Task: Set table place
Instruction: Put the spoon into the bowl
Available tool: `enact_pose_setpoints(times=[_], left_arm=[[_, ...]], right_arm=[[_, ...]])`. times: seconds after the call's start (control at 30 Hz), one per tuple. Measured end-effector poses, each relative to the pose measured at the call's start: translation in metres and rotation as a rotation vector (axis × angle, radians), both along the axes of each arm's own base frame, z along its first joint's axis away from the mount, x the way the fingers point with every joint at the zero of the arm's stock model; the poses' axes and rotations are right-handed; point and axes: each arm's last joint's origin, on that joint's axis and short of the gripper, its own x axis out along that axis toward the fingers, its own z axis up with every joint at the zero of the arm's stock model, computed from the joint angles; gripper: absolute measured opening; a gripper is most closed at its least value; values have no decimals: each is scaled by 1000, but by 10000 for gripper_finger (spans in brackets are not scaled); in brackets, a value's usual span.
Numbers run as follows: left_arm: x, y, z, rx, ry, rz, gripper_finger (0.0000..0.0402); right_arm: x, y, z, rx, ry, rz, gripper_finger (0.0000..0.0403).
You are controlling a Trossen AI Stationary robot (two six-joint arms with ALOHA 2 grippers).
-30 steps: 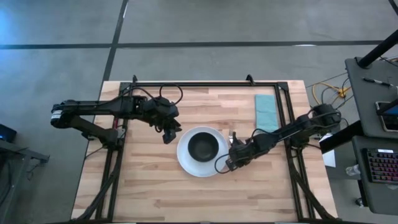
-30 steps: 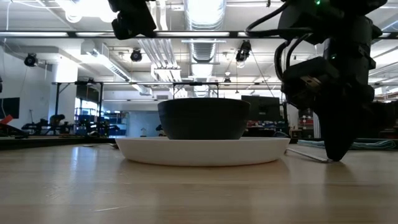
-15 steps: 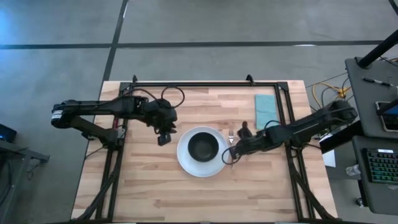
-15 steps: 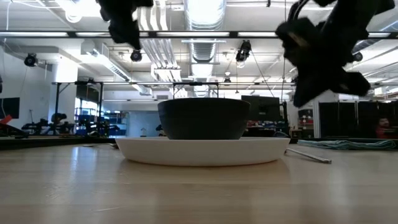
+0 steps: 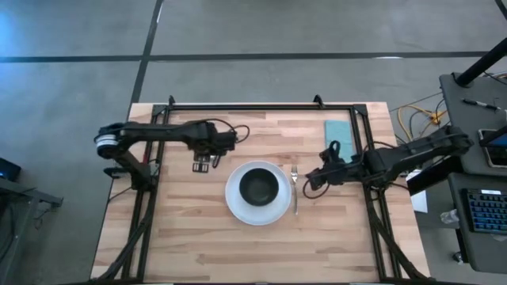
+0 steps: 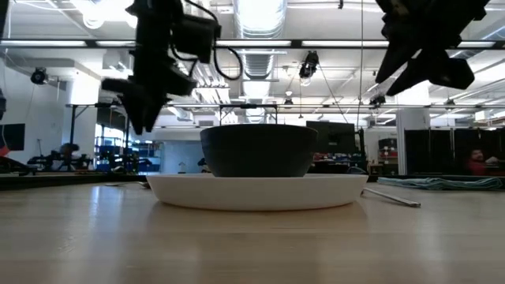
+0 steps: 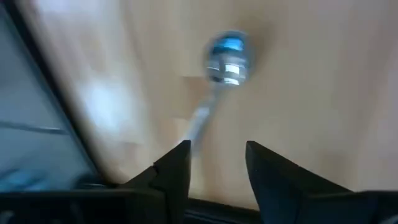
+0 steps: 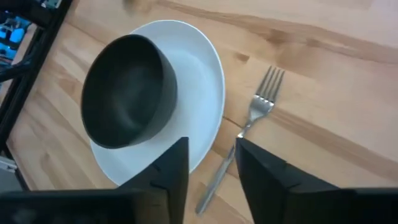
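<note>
A black bowl [image 5: 257,186] stands in a round white plate [image 5: 240,207] on the wooden table [image 5: 198,245]. A silver fork [image 5: 295,192] lies flat on the table just right of the plate, tines toward the far edge. My right gripper [image 8: 210,155] hangs open above the table, right of the fork [image 8: 258,109]. A spoon [image 7: 221,68] lies on the wood left of the plate. My left gripper [image 7: 216,158] is open above its handle and clear of the table in the low view [image 6: 146,118].
A folded teal napkin [image 5: 339,139] lies at the far right of the table, beyond my right arm. The black frame rails [image 5: 261,107] run along the far edge and both sides. Bare wood lies in front of the plate.
My right gripper has risen from the table beside the plate and drawn back toward the right edge, leaving the fork lying alone right of the plate. My left gripper has moved toward the table's left and far edges and come down lower.
</note>
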Motion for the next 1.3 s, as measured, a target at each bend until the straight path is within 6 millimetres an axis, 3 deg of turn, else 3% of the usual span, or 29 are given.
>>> enact_pose_setpoints(times=[0.1,0.27,0.67,0.97,1.3], left_arm=[[11,10,-11,14,-4,-65,151],[16,21,-21,-179,-56,-75,152],[-23,71,1,-293,-247,23,103],[-52,80,-35,-367,-222,45,93],[-56,81,-59,-334,-273,20,93]], right_arm=[[-4,-1,5,-14,-19,24,150],[-10,-3,11,-32,-44,56,170],[-13,-5,8,-23,-13,-10,173],[-12,-10,7,-19,-19,-87,173],[-11,-13,7,4,-26,-126,173]])
